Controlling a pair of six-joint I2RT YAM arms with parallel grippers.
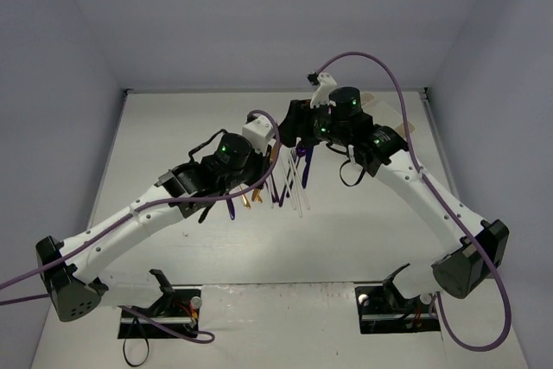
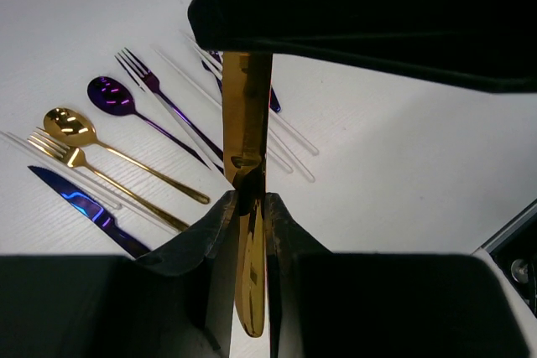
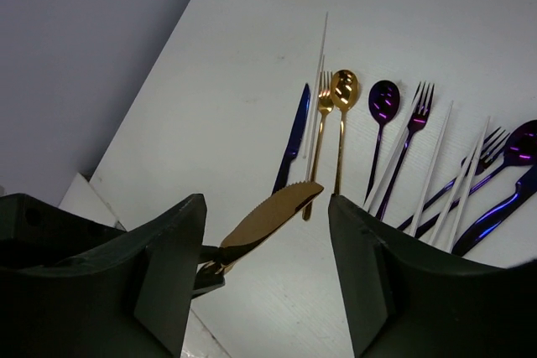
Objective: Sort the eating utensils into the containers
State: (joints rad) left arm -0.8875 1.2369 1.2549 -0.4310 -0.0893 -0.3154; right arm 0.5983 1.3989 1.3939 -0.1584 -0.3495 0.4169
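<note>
My left gripper (image 2: pixel 250 200) is shut on a gold knife (image 2: pixel 246 115) by its handle and holds it above the table. The knife's serrated blade (image 3: pixel 277 211) sits between the wide-open fingers of my right gripper (image 3: pixel 267 215) without touching them. In the top view the two grippers meet over the pile, the left (image 1: pixel 264 146) and the right (image 1: pixel 298 137). On the table lie a gold spoon (image 2: pixel 71 127), a gold fork (image 2: pixel 57 147), a purple spoon (image 2: pixel 109 94), a purple fork (image 2: pixel 138 69), a blue knife (image 2: pixel 75 199) and clear white utensils (image 3: pixel 432 165). The containers are mostly hidden.
The loose utensils (image 1: pixel 289 183) lie in a row at the table's middle, under both wrists. A white piece (image 1: pixel 400 123) shows behind the right arm at the back right. Grey walls close the table on three sides.
</note>
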